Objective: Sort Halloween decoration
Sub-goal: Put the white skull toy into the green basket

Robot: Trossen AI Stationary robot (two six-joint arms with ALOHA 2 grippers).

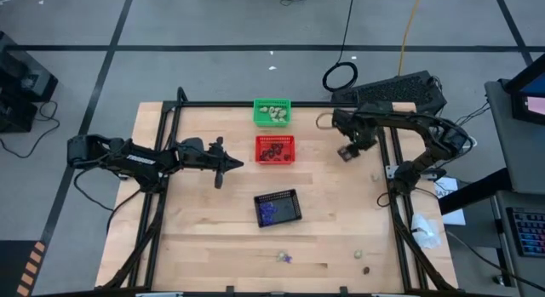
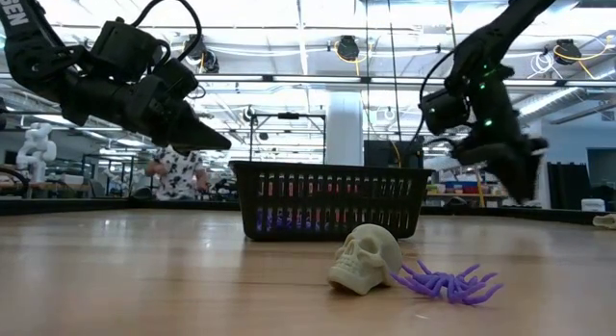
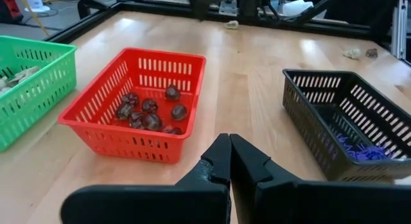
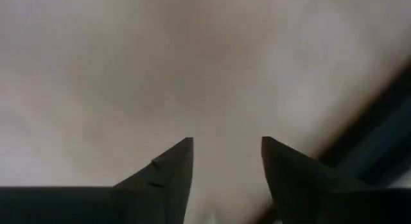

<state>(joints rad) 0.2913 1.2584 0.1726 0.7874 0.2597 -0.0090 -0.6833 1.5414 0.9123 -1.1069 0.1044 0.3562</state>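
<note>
I see my right gripper (image 4: 225, 163) open and empty above the table, right of the red basket; my left gripper (image 3: 230, 161) is closed on nothing. Near me lie 1 cream plastic skull (image 2: 366, 260) and 1 purple soft-looking spider (image 2: 448, 281), touching. Both seem light; I would pinch the skull's sides.
</note>
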